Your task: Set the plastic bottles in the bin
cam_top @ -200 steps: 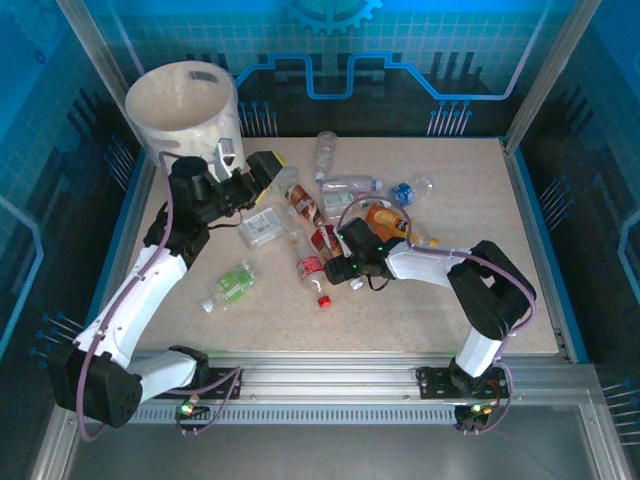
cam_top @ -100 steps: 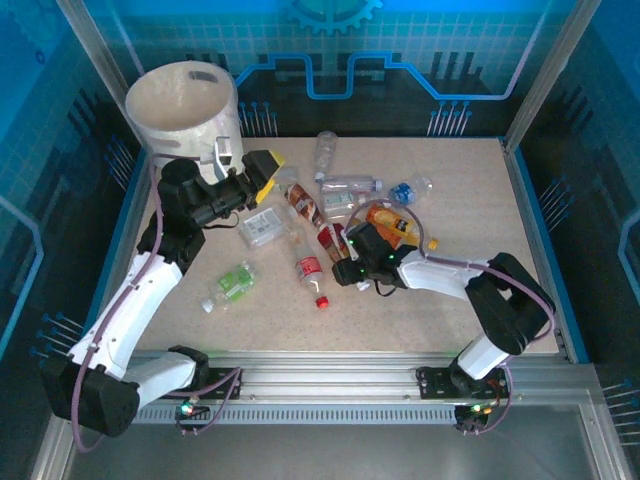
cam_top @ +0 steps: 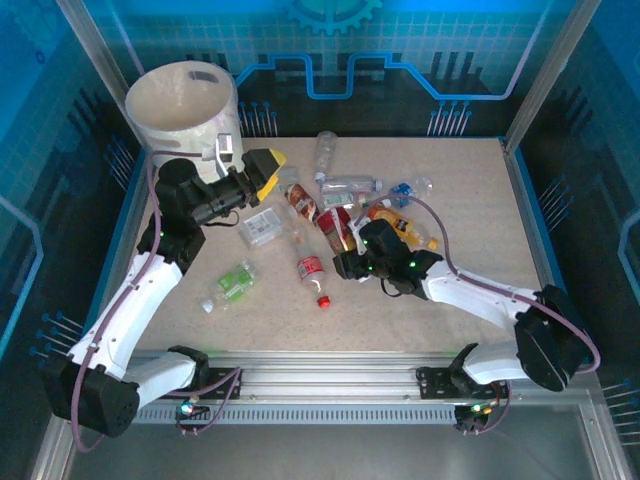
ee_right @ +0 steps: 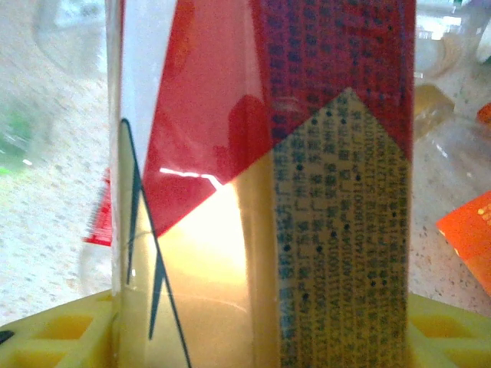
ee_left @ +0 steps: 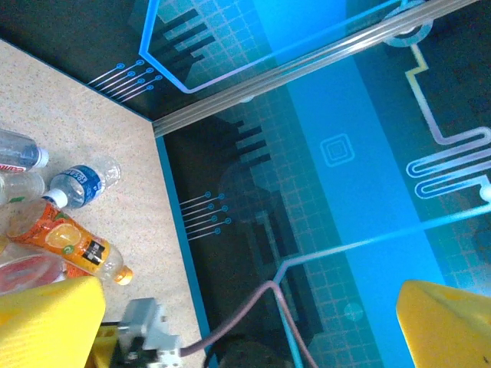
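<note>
Bottles: small clear plastic, several crushed. We count about 9 on the top view. The red bottle (cam_top: 335,228) is in the right gripper (cam_top: 343,250), mid-table. On the right wrist view its label is red over pale yellow with a block of small print. The yellow fingers (ee_right: 61,337) press it from both sides, so the jaws are clenched on it.

The others lie on the table (cam_top: 480,300):
- orange bottle (cam_top: 395,222), just beside the red one
- blue-label bottle (cam_top: 405,190) and a clear bottle (cam_top: 350,185), behind those
- another clear one (cam_top: 326,150), near the far edge
- brown-label bottle (cam_top: 302,203), near the left gripper (cam_top: 268,172)
- crushed bottle (cam_top: 262,227), red-cap bottle (cam_top: 312,274) and green-label bottle (cam_top: 232,283), on the left half

Bin (cam_top: 180,105): white round bucket in the far left corner, with an oval cut-out near the rim.

The left gripper hangs just beside the bin. Its jaws are released, with the fingers wide apart on the left wrist view and the camera facing the right wall.

Versus 1 s ago, we see the right arm stretched out, with its elbow swung toward the near right corner. The red bottle has shifted slightly toward the far side with the gripper. The left gripper has risen a bit. The loose bottles are unchanged.
</note>
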Available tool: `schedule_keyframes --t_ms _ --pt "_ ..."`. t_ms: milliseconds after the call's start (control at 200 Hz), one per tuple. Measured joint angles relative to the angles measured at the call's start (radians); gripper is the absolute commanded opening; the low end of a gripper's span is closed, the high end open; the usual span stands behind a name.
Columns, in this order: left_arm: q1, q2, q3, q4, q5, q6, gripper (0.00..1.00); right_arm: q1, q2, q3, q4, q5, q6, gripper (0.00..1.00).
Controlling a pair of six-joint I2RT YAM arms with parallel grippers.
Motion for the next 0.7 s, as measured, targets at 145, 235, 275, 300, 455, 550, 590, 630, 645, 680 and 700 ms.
schedule_keyframes --t_ms 145,235,275,300,455,550,590,630,645,680,700 --pt "-0.024 0.0 0.0 -0.051 -0.023 0.073 0.99 0.004 -0.084 0.005 0.005 -0.037 0.048 0.34" --pt "-0.052 0.005 -0.001 -0.067 -0.029 0.107 0.99 0.004 -0.116 0.027 0.023 -0.092 0.08 0.34" --pt "-0.063 0.012 -0.006 -0.053 -0.028 0.116 0.99 0.004 -0.125 0.036 0.037 -0.117 0.096 0.34" --pt "-0.07 0.018 -0.013 -0.038 -0.026 0.118 0.99 0.004 -0.13 0.042 0.048 -0.139 0.108 0.34" --pt "-0.133 0.082 -0.051 0.035 -0.02 0.138 0.99 0.004 -0.145 0.05 0.122 -0.27 0.197 0.34" --pt "-0.146 0.094 -0.053 0.051 -0.045 0.178 0.99 0.001 -0.145 0.047 0.142 -0.308 0.282 0.34" --pt "-0.148 0.087 -0.055 0.054 -0.061 0.196 0.99 0.002 -0.145 0.044 0.163 -0.333 0.312 0.34" --pt "-0.15 0.073 -0.062 0.059 -0.075 0.215 0.99 0.002 -0.145 0.043 0.191 -0.358 0.344 0.34" --pt "-0.15 0.068 -0.064 0.06 -0.078 0.225 0.99 0.002 -0.145 0.042 0.2 -0.367 0.356 0.34" --pt "-0.15 0.055 -0.068 0.061 -0.082 0.24 0.99 0.002 -0.145 0.038 0.225 -0.386 0.379 0.34" --pt "-0.151 0.047 -0.069 0.061 -0.082 0.251 0.99 0.002 -0.145 0.036 0.237 -0.397 0.391 0.34"
